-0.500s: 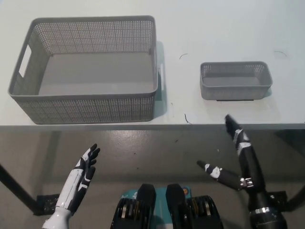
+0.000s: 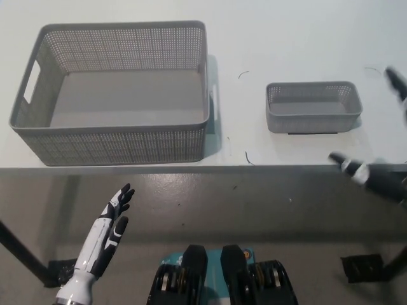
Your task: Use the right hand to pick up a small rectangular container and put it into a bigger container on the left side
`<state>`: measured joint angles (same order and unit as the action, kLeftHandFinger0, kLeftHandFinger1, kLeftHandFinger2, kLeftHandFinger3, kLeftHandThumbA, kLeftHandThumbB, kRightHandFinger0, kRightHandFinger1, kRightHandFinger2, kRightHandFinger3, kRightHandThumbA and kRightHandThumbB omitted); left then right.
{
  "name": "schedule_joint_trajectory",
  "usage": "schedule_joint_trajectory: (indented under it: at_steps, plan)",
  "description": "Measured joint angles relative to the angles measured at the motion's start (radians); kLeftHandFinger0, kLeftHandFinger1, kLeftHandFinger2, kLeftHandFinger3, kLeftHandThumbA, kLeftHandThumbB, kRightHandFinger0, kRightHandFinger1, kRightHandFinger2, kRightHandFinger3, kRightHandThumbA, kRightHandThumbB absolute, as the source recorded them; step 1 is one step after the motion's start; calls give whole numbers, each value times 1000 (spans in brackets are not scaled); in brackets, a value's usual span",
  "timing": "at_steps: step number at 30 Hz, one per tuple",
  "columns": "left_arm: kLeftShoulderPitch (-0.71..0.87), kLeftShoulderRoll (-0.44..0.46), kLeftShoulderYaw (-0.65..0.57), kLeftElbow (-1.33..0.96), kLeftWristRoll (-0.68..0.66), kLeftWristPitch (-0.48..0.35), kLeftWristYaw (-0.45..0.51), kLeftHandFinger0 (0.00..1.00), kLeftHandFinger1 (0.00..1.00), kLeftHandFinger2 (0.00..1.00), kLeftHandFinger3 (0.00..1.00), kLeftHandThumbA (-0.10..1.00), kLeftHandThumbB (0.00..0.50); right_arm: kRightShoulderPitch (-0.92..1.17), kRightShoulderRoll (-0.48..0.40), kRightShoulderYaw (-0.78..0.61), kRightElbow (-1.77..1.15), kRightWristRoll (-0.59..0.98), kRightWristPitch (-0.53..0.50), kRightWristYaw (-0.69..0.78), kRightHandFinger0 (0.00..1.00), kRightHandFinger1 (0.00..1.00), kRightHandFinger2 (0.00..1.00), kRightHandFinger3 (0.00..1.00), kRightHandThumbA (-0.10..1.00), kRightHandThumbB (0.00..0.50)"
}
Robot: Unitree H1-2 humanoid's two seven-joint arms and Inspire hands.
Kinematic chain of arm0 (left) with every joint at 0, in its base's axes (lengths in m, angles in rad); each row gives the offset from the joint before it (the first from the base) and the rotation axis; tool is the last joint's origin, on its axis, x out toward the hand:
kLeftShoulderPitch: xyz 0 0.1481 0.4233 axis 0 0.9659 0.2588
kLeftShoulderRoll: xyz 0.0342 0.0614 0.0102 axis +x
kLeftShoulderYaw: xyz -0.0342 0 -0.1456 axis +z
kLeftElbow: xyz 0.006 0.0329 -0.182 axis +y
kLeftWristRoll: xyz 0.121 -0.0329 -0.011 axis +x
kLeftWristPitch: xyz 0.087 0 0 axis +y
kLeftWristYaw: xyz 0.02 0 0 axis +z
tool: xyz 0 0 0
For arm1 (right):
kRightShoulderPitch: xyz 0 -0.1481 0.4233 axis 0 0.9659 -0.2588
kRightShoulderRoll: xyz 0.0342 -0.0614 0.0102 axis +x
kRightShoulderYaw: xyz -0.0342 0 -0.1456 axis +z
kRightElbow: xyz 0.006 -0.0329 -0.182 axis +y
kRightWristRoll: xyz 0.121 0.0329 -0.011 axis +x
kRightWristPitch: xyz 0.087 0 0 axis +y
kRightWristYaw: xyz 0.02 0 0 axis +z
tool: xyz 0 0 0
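A: Right robot hand point(image 2: 381, 152) first. Black, mostly cut off at the right side of the head view. It holds nothing. One digit point(image 2: 346, 166) pokes over the desk's front edge, another tip point(image 2: 395, 81) shows further back at the right edge, so they look well spread: released.

B: And in relation to the target?

A: High above the desk, to the small container's right, not touching. That one sits on the desk point(image 2: 299, 38) right of middle, near the front edge, upright.

B: Left robot hand?

A: White left robot hand point(image 2: 105, 241) rests low, in front of the desk's front edge, fingers apart, empty.

B: Contents?

A: Small container: empty, bare floor visible through the mesh walls. Bigger container point(image 2: 117, 92) on the left part of the desk: also empty, handle cutouts at both ends.

B: Risks?

A: My guess: the palm is out of view, so the approach is hard to check. The small container is shallow and light-looking, so a sideways closing could shove it along the desk instead of gripping it. Fingers could snag in the mesh. A one-wall grasp could tip it in the carry. On the drop, it may clip the bigger container's tall right wall.
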<state>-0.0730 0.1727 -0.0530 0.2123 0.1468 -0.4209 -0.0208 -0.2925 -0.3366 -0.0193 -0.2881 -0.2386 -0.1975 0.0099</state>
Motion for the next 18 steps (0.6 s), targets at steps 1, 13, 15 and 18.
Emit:
schedule_joint_trajectory:
  at_steps: [1,13,15,18]
  plan:
    - [0,0,0,0,0,0,0,1000,1000,1000,1000,1000,247,-29,-30,0,0,-5,24,12,1000,1000,1000,1000,1000,351]
    - [0,0,0,2,0,2,-3,1000,1000,1000,1000,1000,246,-458,-209,152,231,-63,229,226,1000,1000,1000,1000,1000,468]
    - [0,0,0,2,0,2,-4,1000,1000,1000,1000,1000,246,-532,-209,197,315,-72,249,267,1000,1000,1000,1000,1000,472]
    - [0,0,0,2,0,3,-4,1000,1000,1000,1000,1000,243,-632,-208,273,450,-91,269,332,1000,1000,1000,1000,1000,440]
